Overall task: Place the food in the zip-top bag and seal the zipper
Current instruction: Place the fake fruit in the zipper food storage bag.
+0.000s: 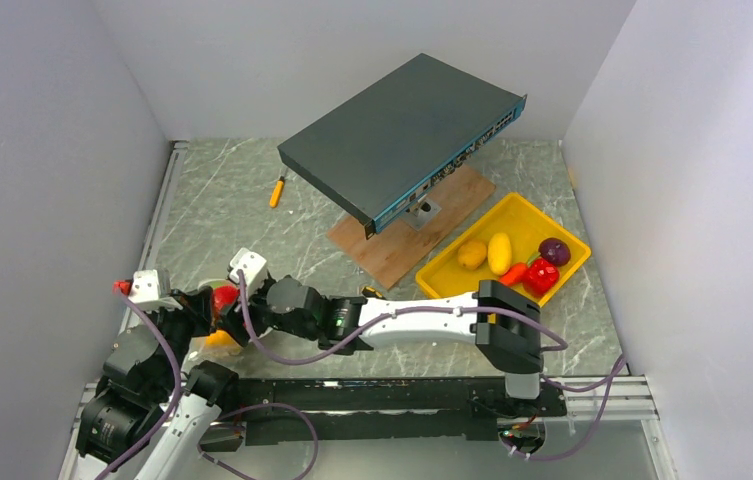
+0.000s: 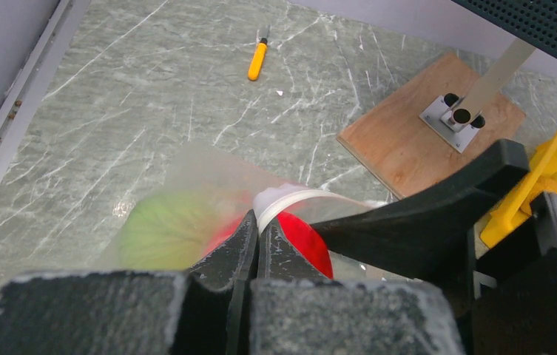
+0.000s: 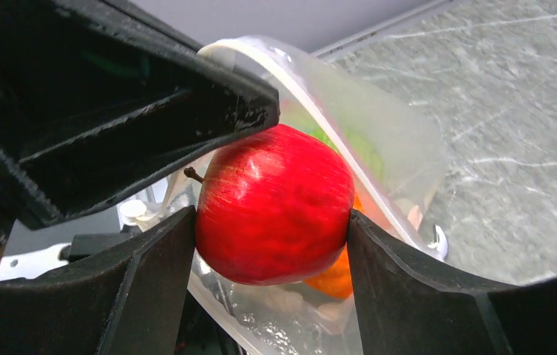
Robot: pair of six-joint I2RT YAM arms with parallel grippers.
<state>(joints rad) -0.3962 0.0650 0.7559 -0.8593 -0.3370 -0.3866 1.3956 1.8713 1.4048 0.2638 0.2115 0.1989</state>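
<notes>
Right jaws are clamping the red apple (image 3: 275,214) just at the zip-top bag (image 3: 386,133) mouth; left jaws are pinching its zipper (image 2: 284,198), holding it open.

Left fingers (image 2: 231,251) pinched together; right fingers (image 3: 149,285) gripping, spread wide, arm (image 1: 422,322) reaching leftward.

The left tool (image 2: 257,224) is closed, pinching the zipper (image 2: 290,195) of the bag (image 2: 186,174). Inside the bag, just ahead: green food (image 2: 158,231) left, red food (image 2: 307,241) right. A screwdriver (image 2: 258,61) lies on the bench (image 2: 112,96) far ahead; a wooden board (image 2: 401,144) lies ahead-right.
</notes>
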